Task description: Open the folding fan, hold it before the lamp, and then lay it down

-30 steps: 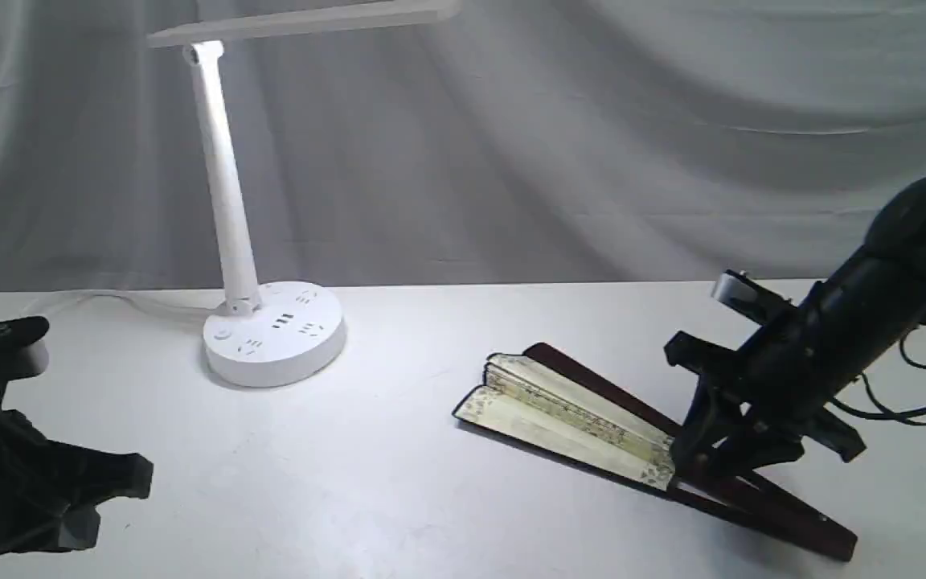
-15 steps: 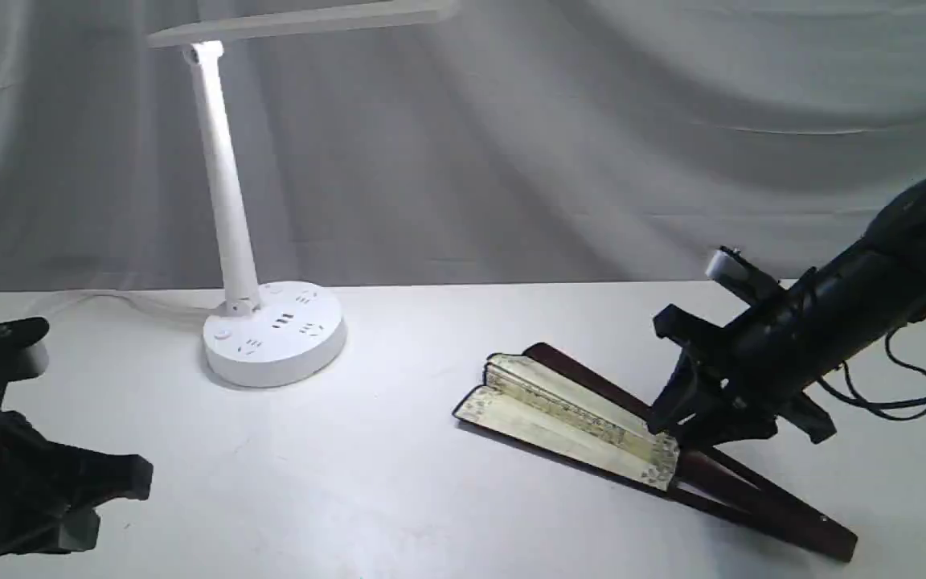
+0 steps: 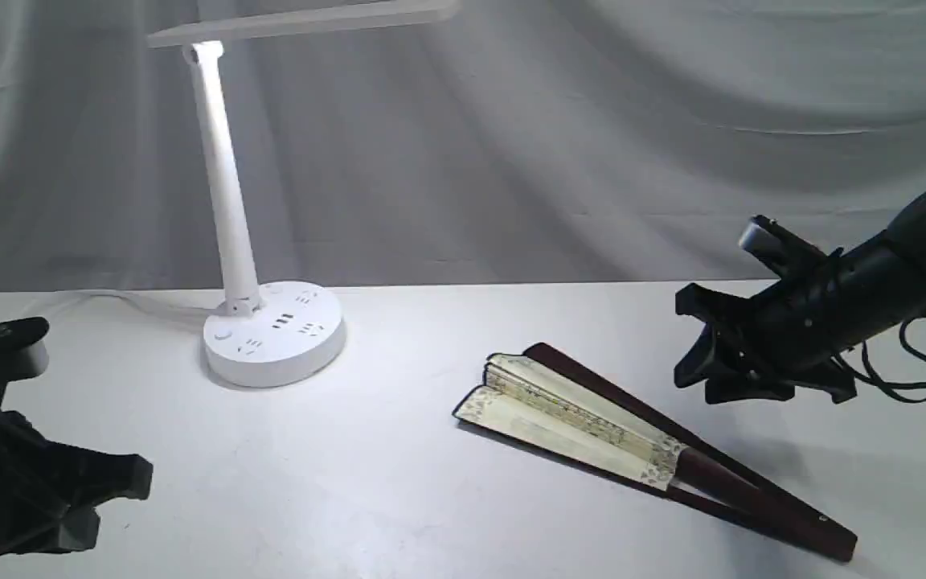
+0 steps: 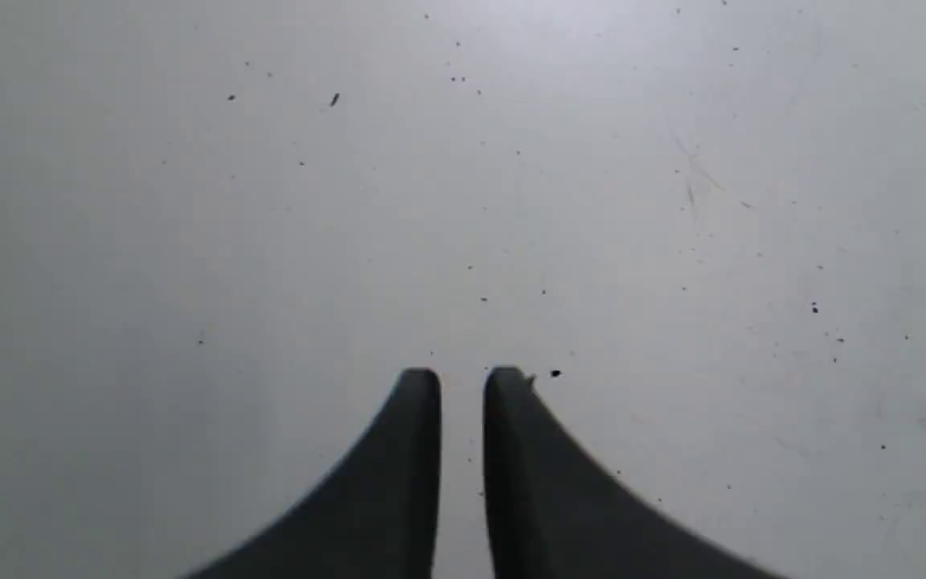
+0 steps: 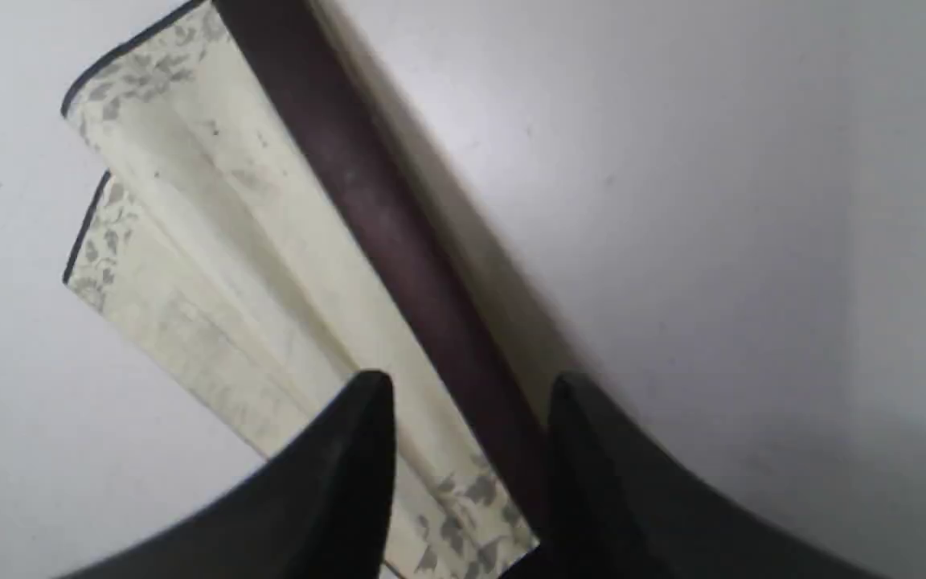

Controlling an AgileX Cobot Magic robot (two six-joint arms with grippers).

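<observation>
Backs the right end effector (image 3: 690, 344), jaws apart and empty, up off the fan (image 3: 592, 418), leaving it barely spread on the table (image 3: 399, 482) well apart from the lamp (image 3: 226, 201), keeps the left end effector (image 4: 461, 378) nearly closed and idle, and so probably needs a fresh grasp.

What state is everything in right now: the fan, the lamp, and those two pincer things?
Fan: lying flat on the table, only slightly spread, not held.
Lamp: upright, apparently switched on.
Left pincer: almost shut, empty, over bare table.
Right pincer: open, empty, raised above the fan.
</observation>
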